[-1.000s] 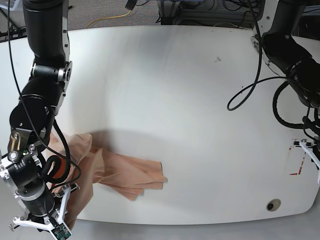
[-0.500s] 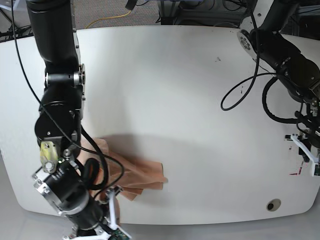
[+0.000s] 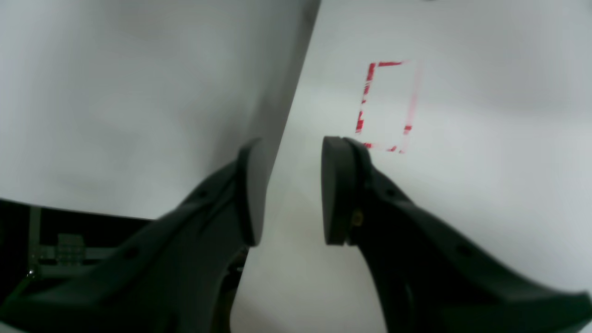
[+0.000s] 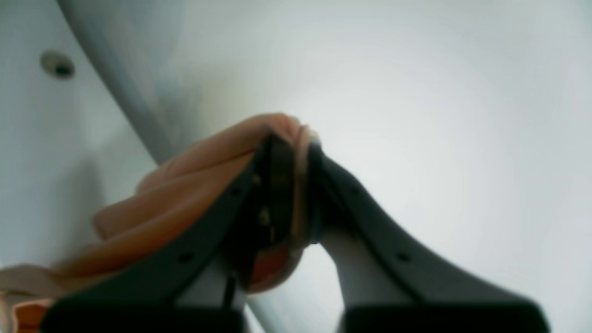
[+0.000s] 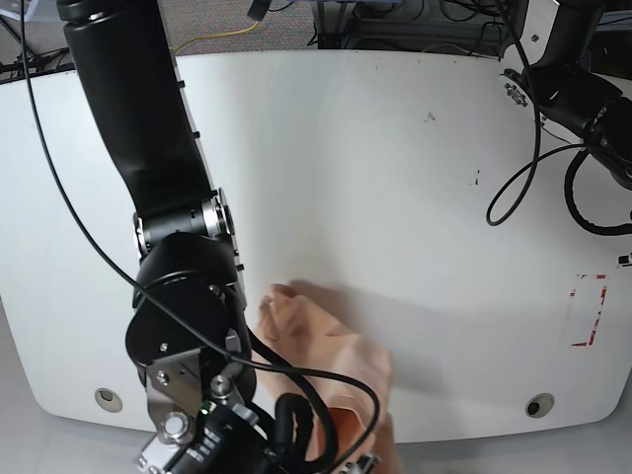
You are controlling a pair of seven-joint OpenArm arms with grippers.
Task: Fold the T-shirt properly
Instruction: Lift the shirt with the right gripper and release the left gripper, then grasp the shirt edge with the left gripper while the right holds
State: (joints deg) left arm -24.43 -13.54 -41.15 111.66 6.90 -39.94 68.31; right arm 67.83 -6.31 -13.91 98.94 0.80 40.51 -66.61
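Folding is barely beginning: the right hand (image 4: 291,143) is pinching the bunched T-shirt (image 5: 326,346) at lower centre, while the left hand (image 3: 289,189), narrowly parted, is holding nothing over the bench (image 5: 395,148).

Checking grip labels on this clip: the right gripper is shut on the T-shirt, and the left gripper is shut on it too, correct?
Not quite. The left gripper is open and holds nothing, hanging over the table edge, as the left wrist view shows. The right gripper is shut on the T-shirt.
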